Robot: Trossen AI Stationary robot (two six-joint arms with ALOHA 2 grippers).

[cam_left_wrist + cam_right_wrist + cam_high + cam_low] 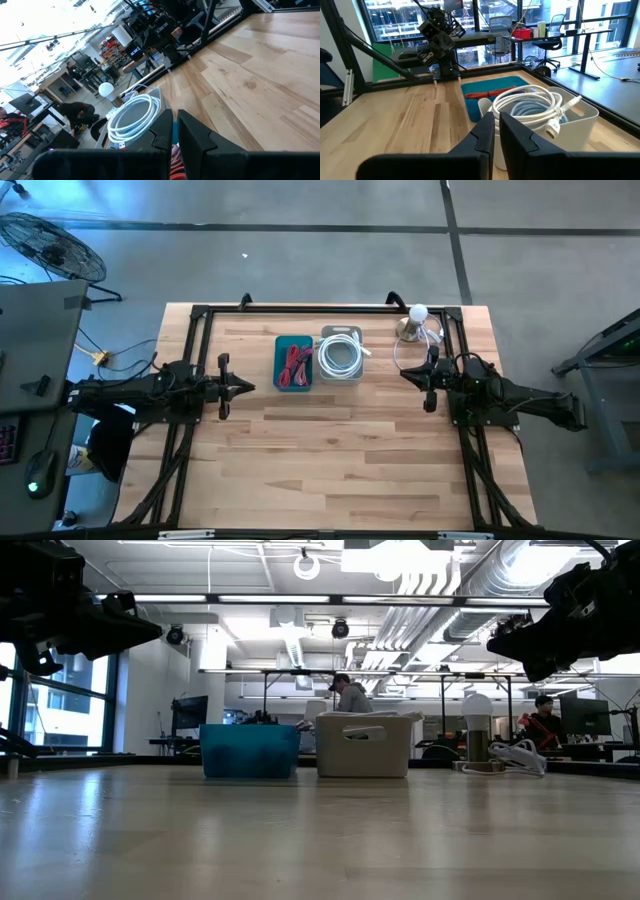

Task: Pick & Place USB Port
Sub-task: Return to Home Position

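A blue bin [294, 364] holding red cables [296, 362] stands at the far middle of the table, with a white bin [341, 356] holding a coiled white cable [530, 107] beside it on its right. My left gripper [245, 388] hovers shut above the table, left of the blue bin. My right gripper [406, 373] hovers shut, right of the white bin. In the wrist views the left fingers [175, 131] and the right fingers [496, 131] point toward the bins. No separate USB port shows.
A lamp with a white bulb [416, 320] and a white cord [428, 340] stands at the far right corner. A black frame [300, 308] runs along the table's far edge and sides. Bare wood [340, 460] fills the near half of the table.
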